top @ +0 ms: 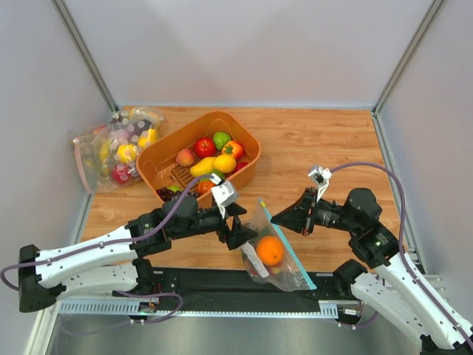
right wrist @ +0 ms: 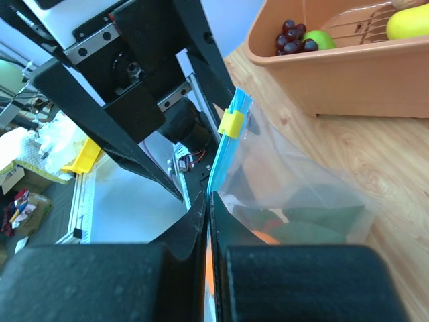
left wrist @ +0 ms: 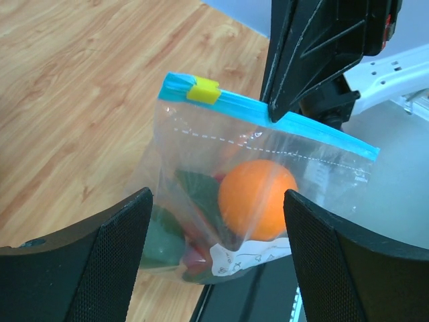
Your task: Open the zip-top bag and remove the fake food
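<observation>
The zip-top bag hangs tilted over the table's near edge, and my right gripper is shut on its light-blue zip strip. A yellow slider sits at the strip's far end. Fake food shows through the plastic: a round orange, a dark green fruit and red pieces low in the bag. My left gripper is open. Its fingers stand on either side of the bag's lower part without pressing it. In the right wrist view the closed tips pinch the strip just below the slider.
An orange basket of plastic produce stands behind the left arm, with purple grapes at its near corner. Clear bags with pink strips lie at the far left. A black rail runs along the near edge under the bag.
</observation>
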{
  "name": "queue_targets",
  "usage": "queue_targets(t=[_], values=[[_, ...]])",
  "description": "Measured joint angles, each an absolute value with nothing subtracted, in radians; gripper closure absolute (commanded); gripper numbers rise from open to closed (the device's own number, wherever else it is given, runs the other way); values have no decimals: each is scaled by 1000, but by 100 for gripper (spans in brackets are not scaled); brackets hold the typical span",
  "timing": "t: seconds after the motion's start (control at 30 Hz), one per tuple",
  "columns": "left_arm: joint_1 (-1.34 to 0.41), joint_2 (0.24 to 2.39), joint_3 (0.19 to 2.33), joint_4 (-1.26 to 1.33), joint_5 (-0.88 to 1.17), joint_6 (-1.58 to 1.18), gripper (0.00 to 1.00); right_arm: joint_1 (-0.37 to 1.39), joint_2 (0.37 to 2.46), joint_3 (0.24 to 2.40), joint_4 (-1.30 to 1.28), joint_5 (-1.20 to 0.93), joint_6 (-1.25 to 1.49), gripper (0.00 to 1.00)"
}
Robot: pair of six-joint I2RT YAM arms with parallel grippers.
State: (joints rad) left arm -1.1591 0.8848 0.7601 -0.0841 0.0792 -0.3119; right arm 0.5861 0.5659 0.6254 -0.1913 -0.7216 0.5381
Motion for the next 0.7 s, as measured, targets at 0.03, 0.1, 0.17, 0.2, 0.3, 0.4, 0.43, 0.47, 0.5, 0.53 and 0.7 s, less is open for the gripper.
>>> queue_targets(t=[0.03, 0.1, 0.17, 0.2, 0.3, 0.4, 0.43, 0.47, 0.5, 0.53, 0.7], values=[[-1156, 892, 760, -72, 91, -312, 14, 586, 566, 631, -197, -729, 538, 100], [-1149, 905, 760, -43, 120, -312, 13, 586, 566, 643, -210, -746, 538, 100], [-1142, 915, 760, -18, 139, -313, 14, 586, 566, 653, -222, -762, 538, 100], [-1140, 920, 760, -8, 149, -313, 14, 586, 566, 656, -229, -768, 537, 100], [-1131, 936, 760, 14, 173, -316, 14, 586, 566, 663, -239, -789, 537, 100], [-1129, 953, 760, 36, 194, -320, 14, 586, 561, 664, -243, -817, 537, 100], [-1127, 958, 760, 43, 200, -322, 14, 586, 561, 664, -243, -819, 537, 100], [-1126, 965, 760, 50, 206, -328, 18, 586, 561, 666, -244, -828, 537, 100], [-1125, 971, 760, 57, 213, -334, 23, 586, 561, 669, -245, -836, 537, 100], [-1124, 976, 760, 65, 224, -340, 30, 586, 560, 674, -248, -842, 537, 100], [-1122, 995, 760, 115, 276, -373, 81, 586, 550, 698, -292, -847, 521, 100]])
